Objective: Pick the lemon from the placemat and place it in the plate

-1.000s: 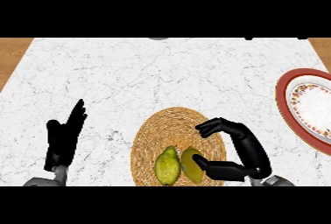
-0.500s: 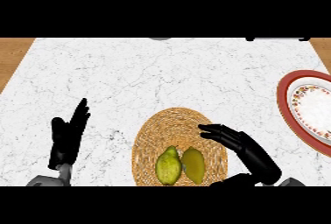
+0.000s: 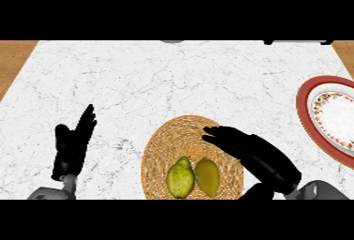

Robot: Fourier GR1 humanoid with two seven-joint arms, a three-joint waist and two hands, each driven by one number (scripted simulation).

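Our right hand [image 3: 257, 157] hovers open and empty over the placemat [image 3: 166, 140], lower centre. The lemon [image 3: 207, 177] lies against a greener fruit [image 3: 180, 179], so in closing we might grab or nudge the wrong one. Our left hand [image 3: 72, 145] rests open at lower left.

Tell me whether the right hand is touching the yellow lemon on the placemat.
Apart. The head view shows a strip of woven placemat between the right hand and the lemon; its fingers lie straight beside the fruit.
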